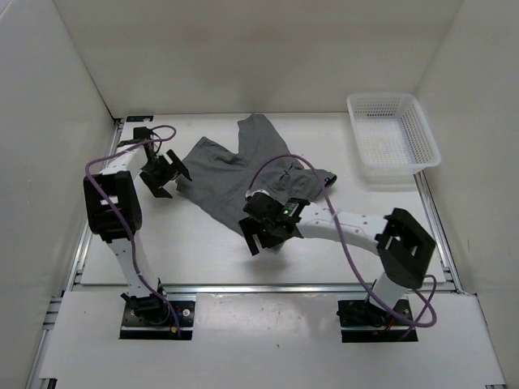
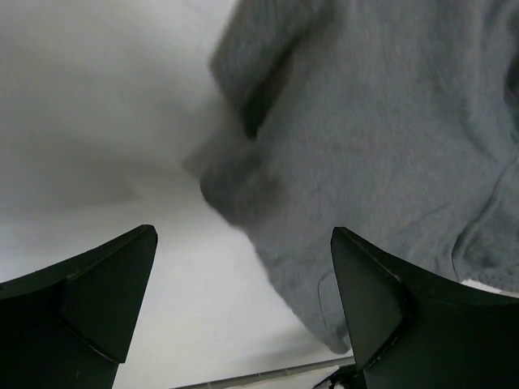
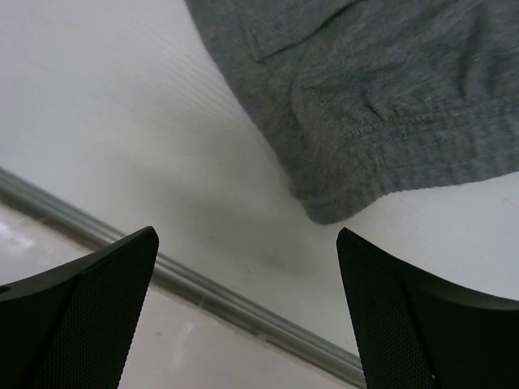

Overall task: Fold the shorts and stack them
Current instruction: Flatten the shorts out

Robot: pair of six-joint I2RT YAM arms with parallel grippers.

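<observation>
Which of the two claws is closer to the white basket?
The right gripper. It is at the near edge of the shorts, mid-table, the white basket in the far right corner. The left gripper is left of the shorts, farther off.

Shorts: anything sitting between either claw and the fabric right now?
Nothing visible. The left claw is open at the left edge of the shorts, the right claw open at their near edge. Both wrist views show only bare table before the fabric. The white basket stands apart at the far right.

arms (image 1: 349, 227): white links, black joints; purple cables (image 1: 280, 156); black tool fingers (image 3: 81, 316)
</observation>
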